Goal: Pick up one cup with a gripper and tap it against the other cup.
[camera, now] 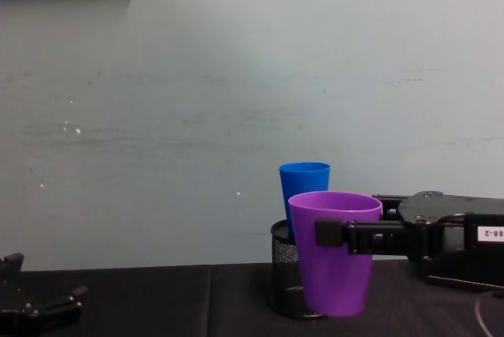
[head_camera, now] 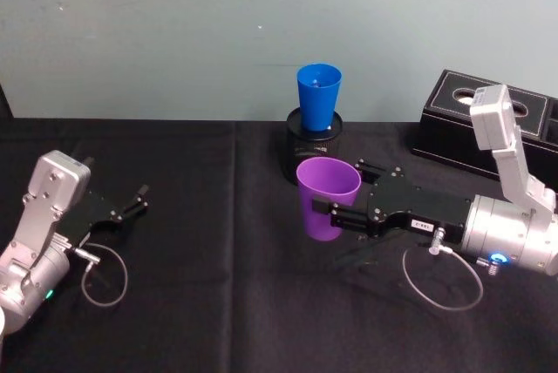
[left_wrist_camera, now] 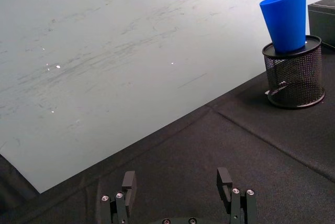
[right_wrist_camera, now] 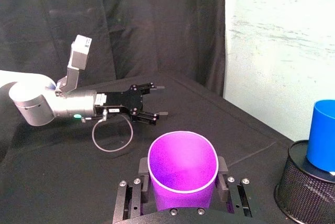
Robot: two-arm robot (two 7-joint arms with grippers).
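We see the right gripper [head_camera: 340,186] clamped on the upright purple cup [head_camera: 326,212], just in front of the wire-mesh pen holder [head_camera: 301,153]. The blue cup [head_camera: 318,94] stands on that holder, untouched. Well left of the holder, on black cloth [head_camera: 200,251], the left gripper [head_camera: 138,200] lies spread and empty; a pale green wall [head_camera: 174,33] rises behind.
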